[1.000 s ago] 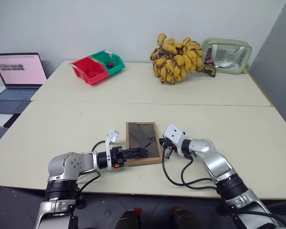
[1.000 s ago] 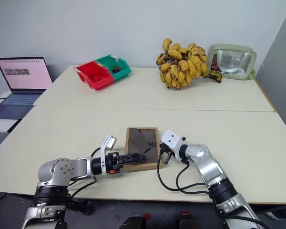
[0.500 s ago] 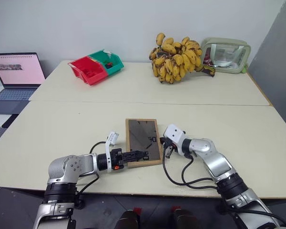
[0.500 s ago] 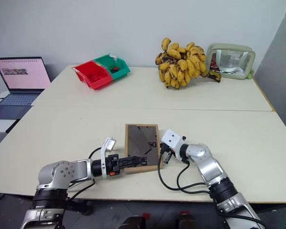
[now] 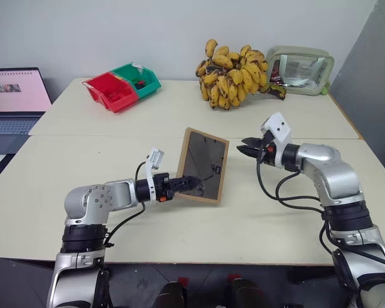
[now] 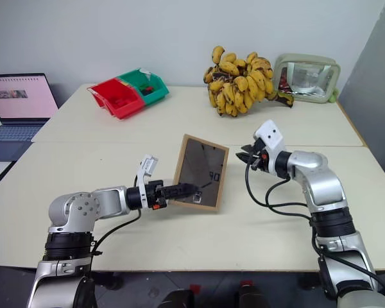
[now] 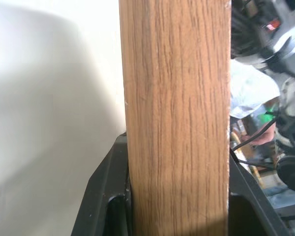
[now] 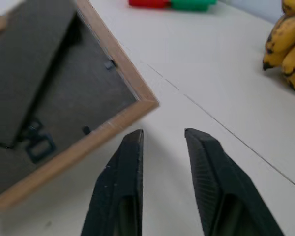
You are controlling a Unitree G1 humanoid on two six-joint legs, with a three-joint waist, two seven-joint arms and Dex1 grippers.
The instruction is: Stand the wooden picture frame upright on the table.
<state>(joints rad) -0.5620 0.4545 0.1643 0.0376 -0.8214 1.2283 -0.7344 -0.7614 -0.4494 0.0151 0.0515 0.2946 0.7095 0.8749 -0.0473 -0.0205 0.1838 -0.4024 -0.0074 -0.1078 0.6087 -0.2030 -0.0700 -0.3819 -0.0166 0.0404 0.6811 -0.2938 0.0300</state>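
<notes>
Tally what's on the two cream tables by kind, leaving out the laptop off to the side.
Wooden picture frame: 1
Plastic bins: 2, one red bin, one green bin
Banana bunch: 1
Green-rimmed clear pouch: 1
Total: 5

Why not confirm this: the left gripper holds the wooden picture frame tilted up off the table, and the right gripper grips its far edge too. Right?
Only the right gripper part is wrong: the right wrist view shows its fingers apart and clear of the wooden picture frame. The left gripper alone holds it, tilted up.
</notes>
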